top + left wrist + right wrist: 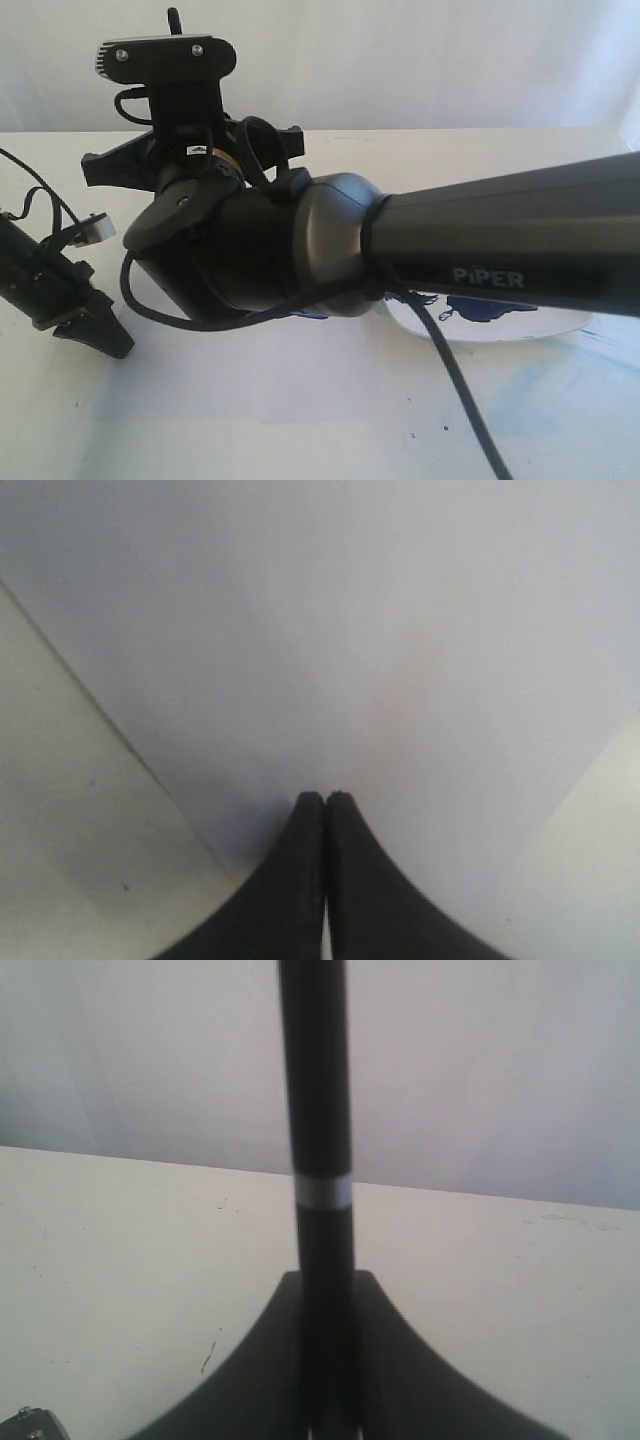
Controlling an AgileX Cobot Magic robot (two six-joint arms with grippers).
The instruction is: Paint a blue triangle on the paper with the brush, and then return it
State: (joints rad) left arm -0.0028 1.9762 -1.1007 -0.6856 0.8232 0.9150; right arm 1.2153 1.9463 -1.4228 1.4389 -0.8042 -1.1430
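Observation:
My right gripper [325, 1280] is shut on the brush [315, 1110]. The black handle with a silvery band rises from between the jaws, and the bristle tip is out of sight. In the exterior view the thick right arm [480, 240] reaches across to the left and covers the middle of the paper [300, 410]. A scrap of blue stroke [310, 313] peeks out under the arm; the blue triangle itself is hidden. The left gripper [325, 798] is shut and empty, low over the paper [350, 630] near its edge. It also shows at the far left [118, 345].
A white plate [560, 325] with a dark-blue paint blotch [485, 308] sits at the right, partly behind the arm. Faint blue smears mark the surface at the far right. Cream tabletop [60, 840] borders the paper. A black cable [460, 390] hangs from the arm.

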